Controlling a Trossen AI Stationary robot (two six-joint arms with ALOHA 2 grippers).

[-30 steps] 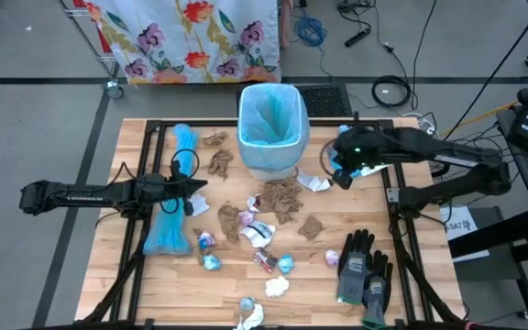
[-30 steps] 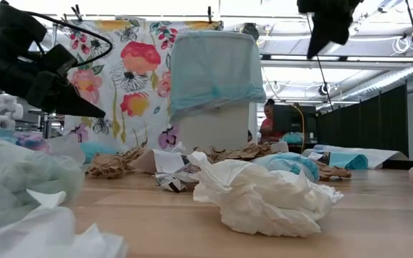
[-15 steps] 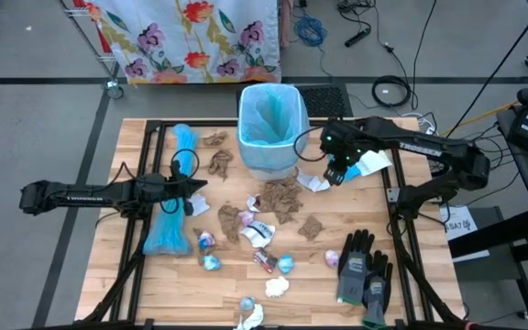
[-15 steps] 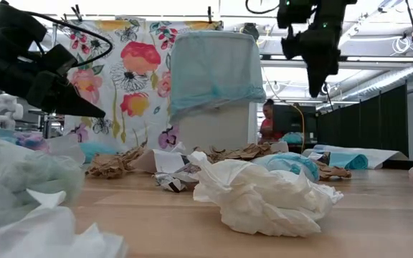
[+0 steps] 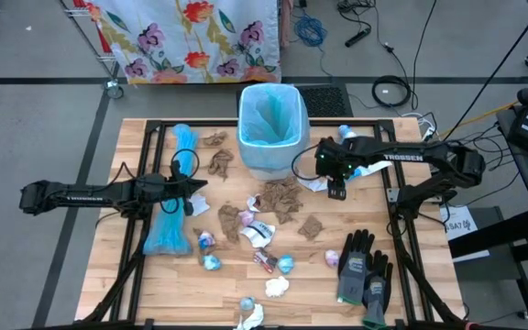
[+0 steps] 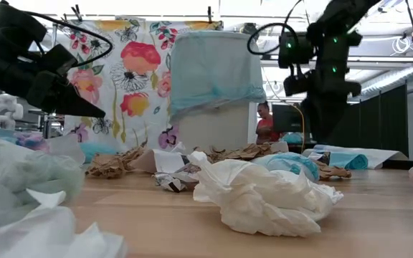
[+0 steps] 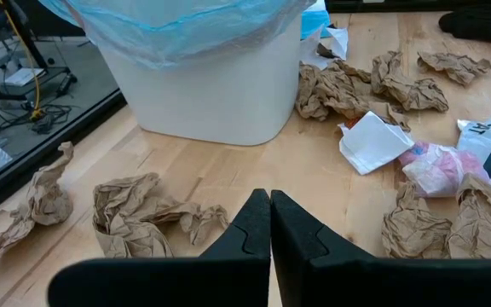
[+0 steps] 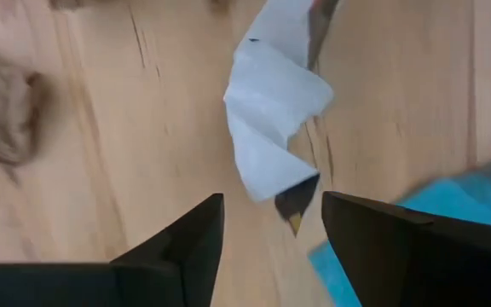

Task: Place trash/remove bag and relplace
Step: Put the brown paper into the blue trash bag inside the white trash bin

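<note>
The white bin [image 5: 270, 128], lined with a light blue bag [image 5: 273, 110], stands at the table's far middle. Trash lies scattered in front of it: brown paper wads [image 5: 280, 197], small wrappers [image 5: 211, 261] and white tissue bits [image 5: 277, 286]. My right gripper [image 8: 271, 230] points down, open, just over a white folded paper scrap [image 8: 271, 111] [image 5: 314, 181] to the right of the bin; its fingers stand apart and touch nothing. My left gripper [image 7: 269, 223] is shut and holds nothing; it hovers at the table's left [image 5: 195, 191], aimed at the bin.
A pair of grey-black gloves [image 5: 365, 270] lies near the right front. A long blue bundle [image 5: 174, 206] lies under my left arm. A blue-and-white packet [image 5: 367, 167] sits under my right arm. A flowered cloth [image 5: 191, 37] hangs beyond the table.
My right gripper has come down from high beside the bin's right side, going toward the table's near edge and a little left, and has tipped from slanting to nearly straight down over the white scrap. Nothing on the table has moved.
</note>
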